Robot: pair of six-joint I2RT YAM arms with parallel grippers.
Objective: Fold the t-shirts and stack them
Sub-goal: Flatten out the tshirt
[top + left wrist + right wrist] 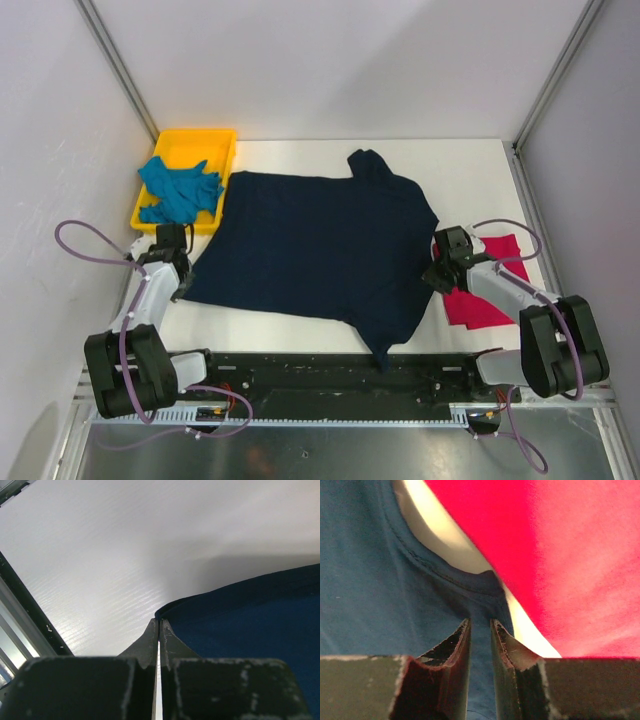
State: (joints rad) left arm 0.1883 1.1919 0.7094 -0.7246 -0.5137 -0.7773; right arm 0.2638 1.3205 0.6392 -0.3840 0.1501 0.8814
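Note:
The dark navy t-shirt [320, 240] lies spread flat in the middle of the table. My left gripper [183, 283] is at its near left hem corner. In the left wrist view the gripper [159, 621] is shut, its tips pinching the corner of the navy cloth [250, 615]. My right gripper [438, 268] is at the shirt's right edge. In the right wrist view it [480, 622] is part open over the navy cloth [380, 580]. The crimson-pink t-shirt [470, 308] lies under the right arm and shows in the right wrist view [570, 555]. The teal t-shirt [180, 192] lies crumpled in the tray.
The yellow plastic tray [200, 137] sits at the back left, touching the navy shirt's far hem corner. White walls close in the back and both sides. A black rail [320, 372] runs along the near edge, and one navy sleeve hangs over it.

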